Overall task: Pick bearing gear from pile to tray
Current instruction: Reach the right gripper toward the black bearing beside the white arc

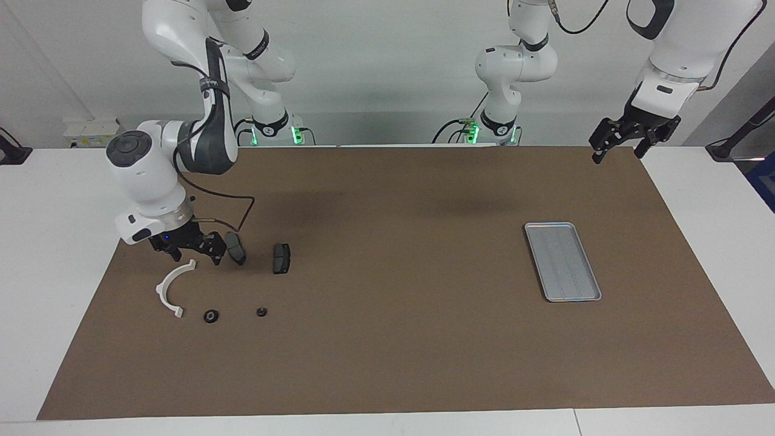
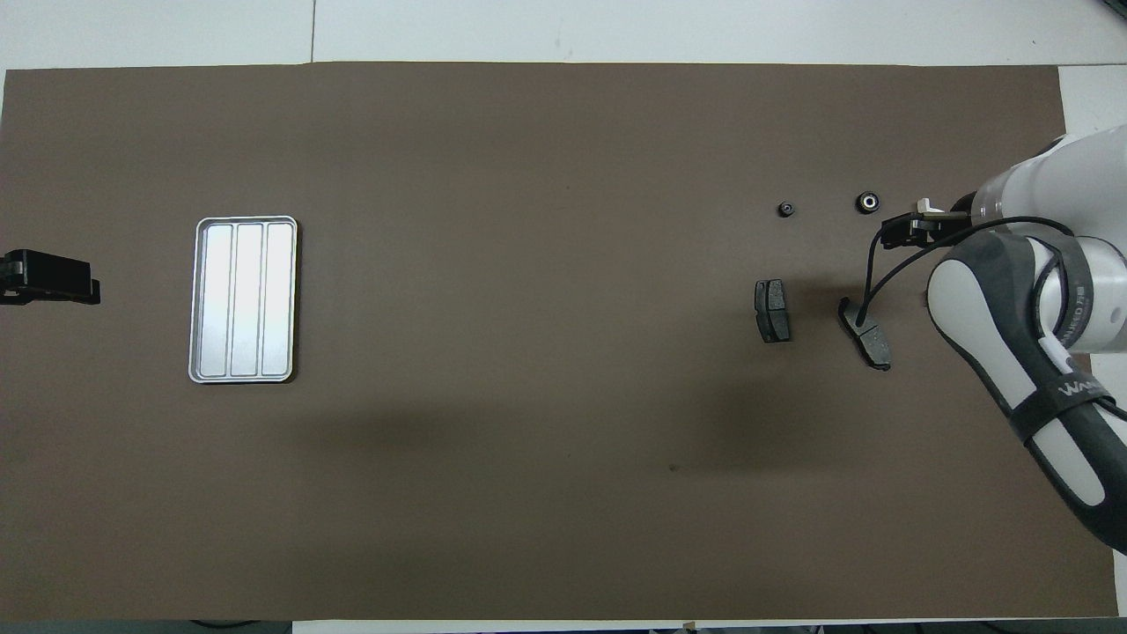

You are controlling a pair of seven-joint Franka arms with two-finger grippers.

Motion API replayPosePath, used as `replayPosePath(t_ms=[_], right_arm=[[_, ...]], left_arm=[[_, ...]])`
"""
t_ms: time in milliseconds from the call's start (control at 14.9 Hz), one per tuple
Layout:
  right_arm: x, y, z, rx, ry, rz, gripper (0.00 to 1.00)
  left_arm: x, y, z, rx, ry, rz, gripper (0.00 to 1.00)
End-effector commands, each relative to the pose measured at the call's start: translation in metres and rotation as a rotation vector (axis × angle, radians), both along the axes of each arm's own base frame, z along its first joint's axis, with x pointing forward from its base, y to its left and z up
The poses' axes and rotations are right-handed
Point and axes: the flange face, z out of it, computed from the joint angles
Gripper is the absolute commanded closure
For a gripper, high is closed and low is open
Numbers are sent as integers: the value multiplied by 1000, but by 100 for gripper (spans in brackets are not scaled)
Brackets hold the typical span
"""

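Black jaws apart, your right gripper (image 1: pixel 192 253) hangs low over the pads (image 1: pixel 281 258) and arc (image 1: pixel 172 289), nearer you than the gears (image 1: pixel 211 316) by the mat's (image 1: pixel 387 363) right-arm end, so dropping there snags clutter; left gripper (image 1: pixel 629 140) waits open, tray (image 1: pixel 562 261) bare.

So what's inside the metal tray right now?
Nothing shows inside the tray: only its bare ribbed floor in both views, with no part covered. The small black round pieces are on the mat at the right arm's end, near the open right gripper.
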Motion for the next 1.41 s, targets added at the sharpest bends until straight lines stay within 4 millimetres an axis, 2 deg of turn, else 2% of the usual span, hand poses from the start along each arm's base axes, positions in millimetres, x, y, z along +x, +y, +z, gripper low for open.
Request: replayPosePath(t_ms=[0, 201, 335, 468, 602, 803, 870, 937, 1138, 1338], right_arm=[[10, 0, -17, -7, -17, -53, 0], [19, 4, -28, -17, -12, -99, 0], [27, 0, -43, -25, 2, -105, 0], [37, -4, -46, -48, -3, -92, 0], [44, -6, -60, -41, 4, -101, 0], [68, -6, -67, -30, -17, -124, 0], [73, 0, -67, -25, -21, -121, 0], [75, 1, -68, -23, -23, -133, 0], [75, 5, -87, -17, -4, -173, 0], [78, 15, -86, -13, -11, -200, 0]], left_arm=[[-8, -2, 3, -10, 3, 1, 0], [-7, -3, 3, -9, 2, 0, 0], [-8, -2, 3, -10, 3, 1, 0], [-7, -2, 3, -10, 2, 1, 0], [-8, -2, 3, -10, 3, 1, 0], [-8, -2, 3, -10, 3, 1, 0], [-7, -2, 3, -10, 2, 1, 0], [-7, -2, 3, -10, 2, 1, 0], [-7, -2, 3, -10, 2, 3, 0], [-7, -2, 3, -10, 2, 1, 0]])
